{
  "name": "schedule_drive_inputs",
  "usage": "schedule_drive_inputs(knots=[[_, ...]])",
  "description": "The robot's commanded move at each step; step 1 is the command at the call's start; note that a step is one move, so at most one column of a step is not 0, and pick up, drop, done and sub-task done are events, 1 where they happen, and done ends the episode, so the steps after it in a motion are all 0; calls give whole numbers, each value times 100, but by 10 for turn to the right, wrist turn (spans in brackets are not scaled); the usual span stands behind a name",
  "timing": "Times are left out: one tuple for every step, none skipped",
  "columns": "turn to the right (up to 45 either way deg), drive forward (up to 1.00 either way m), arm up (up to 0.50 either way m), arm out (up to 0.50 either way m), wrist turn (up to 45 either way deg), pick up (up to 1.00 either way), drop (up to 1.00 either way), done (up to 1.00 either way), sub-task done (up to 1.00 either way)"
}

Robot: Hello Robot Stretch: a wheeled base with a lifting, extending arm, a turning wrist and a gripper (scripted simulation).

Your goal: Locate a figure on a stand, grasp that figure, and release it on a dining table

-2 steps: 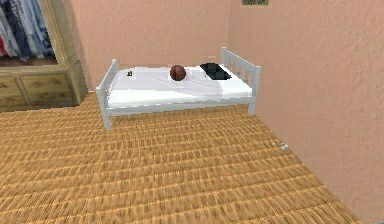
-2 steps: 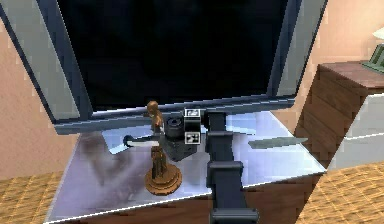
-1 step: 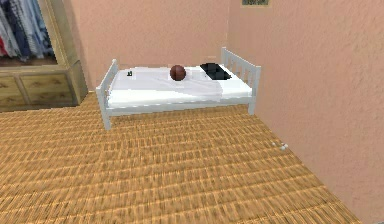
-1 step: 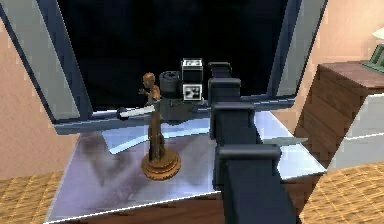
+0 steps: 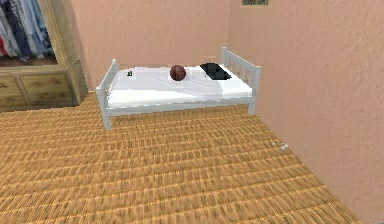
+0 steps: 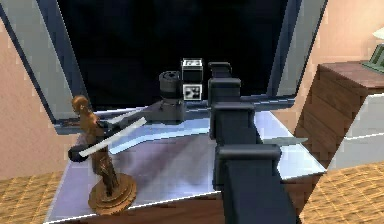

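In the arm side view, the bronze figure (image 6: 100,150) stands upright on its round base at the near left of a pale stand (image 6: 180,165), before a dark TV screen. The arm (image 6: 245,150) reaches across the stand, and the gripper (image 6: 88,140) lies at the figure's middle; whether it touches or holds the figure cannot be told. Step in hand, by judgement: the grasp. The next move calls for a sure hold, then a lift clear of the stand. The arm hides part of the stand. In the forward view, a bed (image 5: 180,88) bears a ball (image 5: 177,72) and a dark flat item (image 5: 215,71), hard to identify
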Motion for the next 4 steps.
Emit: schedule_drive_inputs(knots=[[0, 0, 0, 0, -450, 0, 0, 0, 0], [0, 0, 0, 0, -30, 0, 0, 0, 0], [0, 0, 0, -22, 0, 0, 0, 0, 0], [-450, 0, 0, 0, 0, 0, 0, 0, 0]])
